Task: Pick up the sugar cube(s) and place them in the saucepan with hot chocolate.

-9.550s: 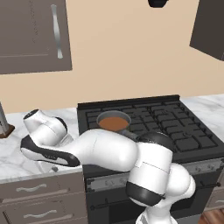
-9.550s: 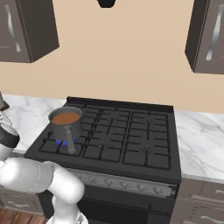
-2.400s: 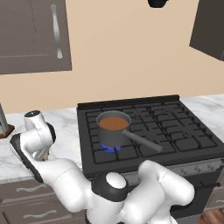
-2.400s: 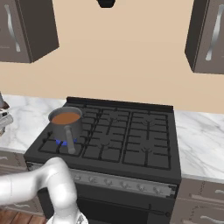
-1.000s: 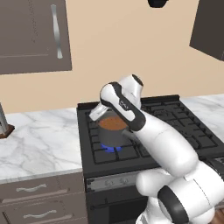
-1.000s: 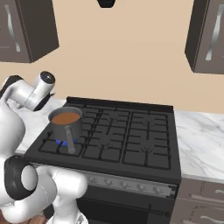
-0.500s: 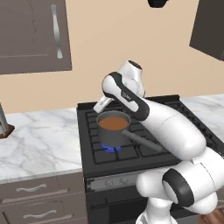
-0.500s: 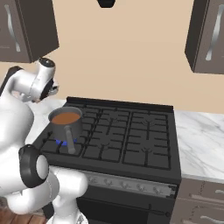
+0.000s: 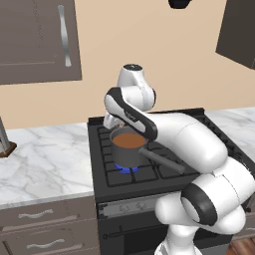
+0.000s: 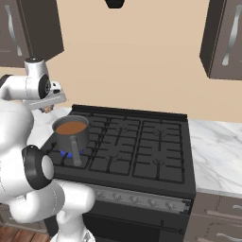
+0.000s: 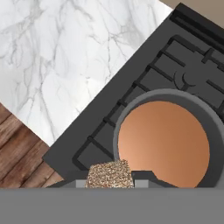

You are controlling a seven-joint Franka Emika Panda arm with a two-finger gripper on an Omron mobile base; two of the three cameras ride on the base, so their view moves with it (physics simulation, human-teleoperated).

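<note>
Hand view: sugar cube [image 11: 109,174] beside saucepan [image 11: 131,114] rim

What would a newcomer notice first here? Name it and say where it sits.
The big white arm curling over the black stove, its gripper hanging beside the saucepan of brown hot chocolate on the lit front-left burner. In the hand view, a speckled tan sugar cube sits pinched between the fingertips, just off the pan's rim.
</note>
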